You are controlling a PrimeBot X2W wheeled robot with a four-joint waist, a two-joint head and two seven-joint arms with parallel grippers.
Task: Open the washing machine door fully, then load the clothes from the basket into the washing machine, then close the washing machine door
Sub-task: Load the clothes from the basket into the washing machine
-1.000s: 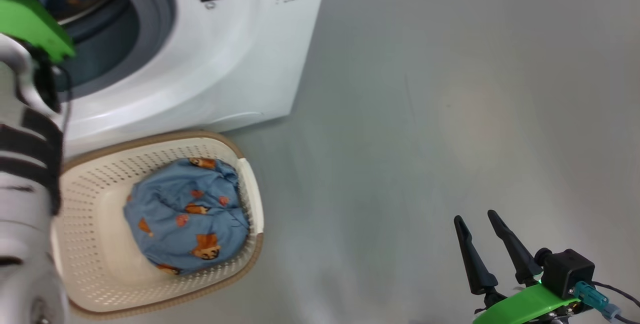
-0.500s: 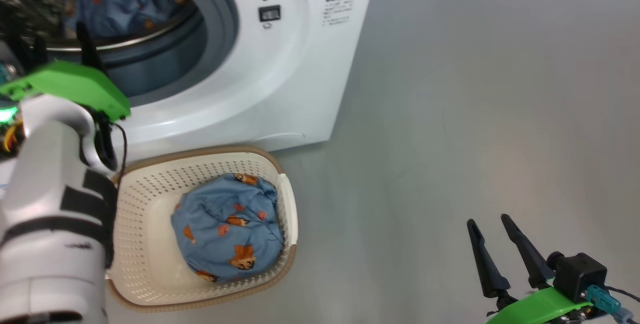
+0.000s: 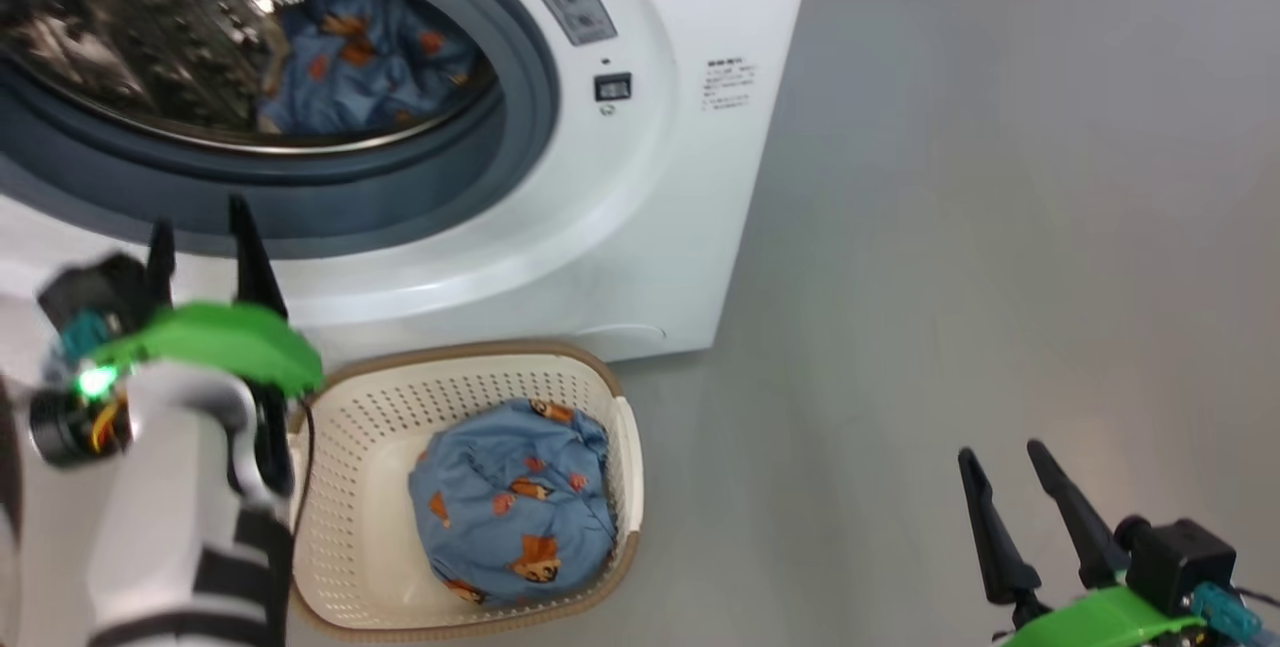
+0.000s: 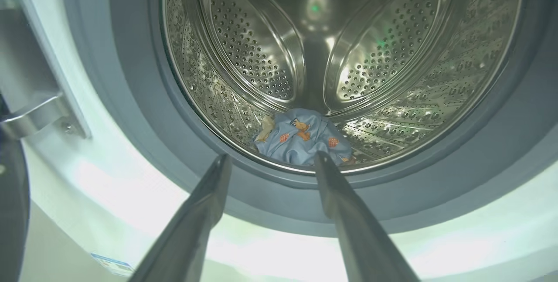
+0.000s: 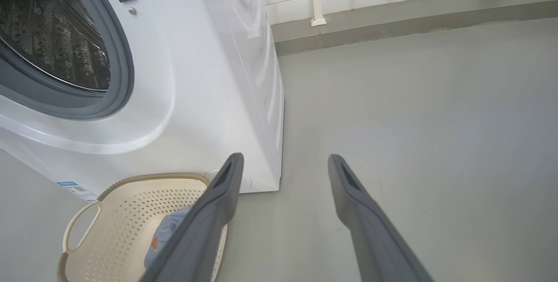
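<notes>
Pulled back from the mouth of the washing machine point(image 3: 620, 207), the left gripper point(image 3: 200, 217) gapes wide and empty; the soft, light clothes point(image 3: 510, 517) in the basket point(image 3: 340, 527) likely want pinching at a raised fold.

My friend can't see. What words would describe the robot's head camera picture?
A white washing machine shows blue cartoon-print cloth inside its round opening. In front, a cream basket holds another blue bundle. The left gripper, open, is by the machine; the right gripper, open, is over grey floor.
</notes>
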